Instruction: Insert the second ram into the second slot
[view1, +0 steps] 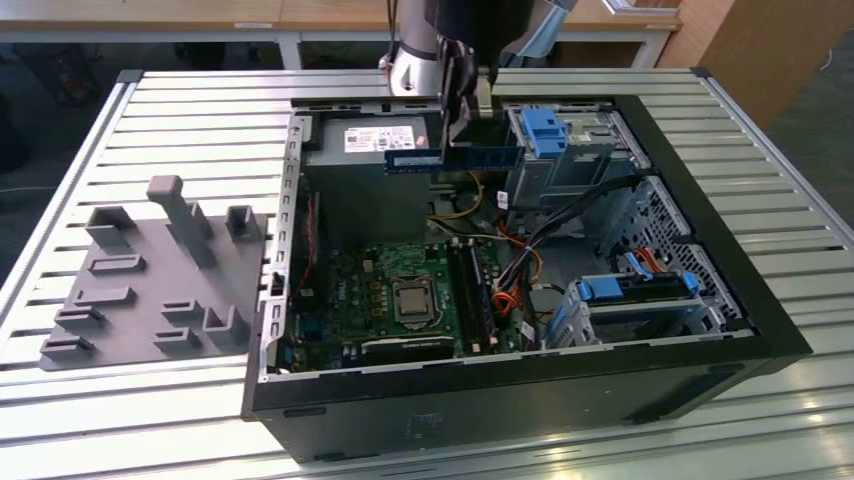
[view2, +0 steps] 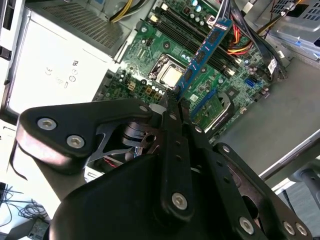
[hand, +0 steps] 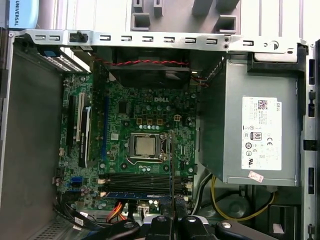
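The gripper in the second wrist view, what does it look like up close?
The gripper is matte black: flat linkage bars pinned with round silver bolts, narrowing to a slim tip. In the exterior view the arm is silvery with dark parts.

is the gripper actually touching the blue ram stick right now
Touching. In the second wrist view the gripper is clamped shut on the near end of the second ram, which sticks straight out from it.

Blue second ram (view2: 202, 55), green motherboard (hand: 145, 115)
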